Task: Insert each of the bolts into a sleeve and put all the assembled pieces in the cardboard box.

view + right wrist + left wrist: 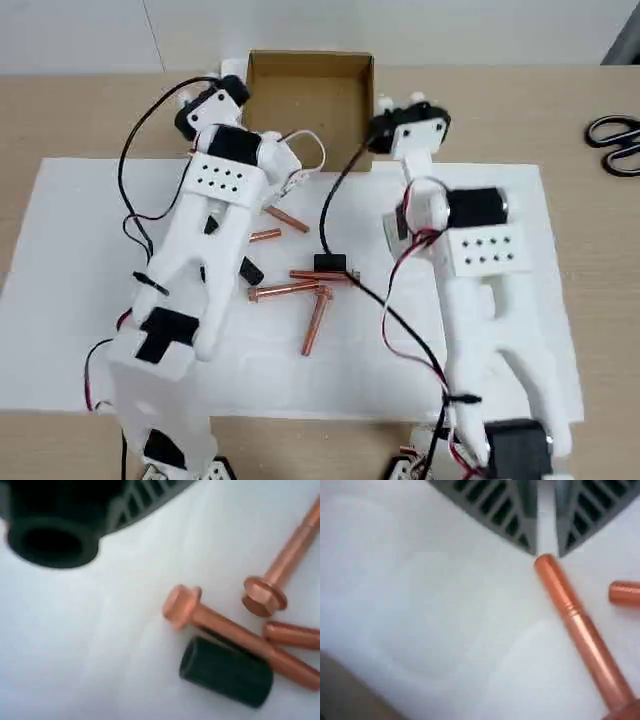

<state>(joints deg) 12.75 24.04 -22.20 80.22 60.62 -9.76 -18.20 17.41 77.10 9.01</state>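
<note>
- Held sleeve (50, 540): black, bore open toward the right wrist camera and close under it; the right hand (102, 512) seems clamped on its outer wall, though one ribbed jaw alone is plain to see.
- Left hand (547, 535): jaws parted by a narrow gap, holding nothing; the tips sit just beside the plain end of a bolt (575, 625) flat on the white sheet (90, 200); a second bolt (624, 592) lies just beside it.
- Between the arms, mid-sheet: a loose sleeve (226, 672) touching or just beside a flanged bolt (235, 637); another bolt (280, 570) and a third tip (292, 634) near.
- Box (252, 100): far centre of the tabletop (520, 110), just beyond the sheet.
- Handling, as I judge it: bolts are stiff metal, small, likely light; the smooth round shank will roll and slip, so grip across the shank close to the flange and leave the plain end free to enter the bore; sleeves look rigid, so pinch the outer wall and keep both ends open.
- Views: the high view gives the layout, the box and which arm is nearer which bolt; the left wrist view adds how close the jaw tips stand to the bolt's end; the right wrist view adds the hex flanges and the sleeve's open bore.
</note>
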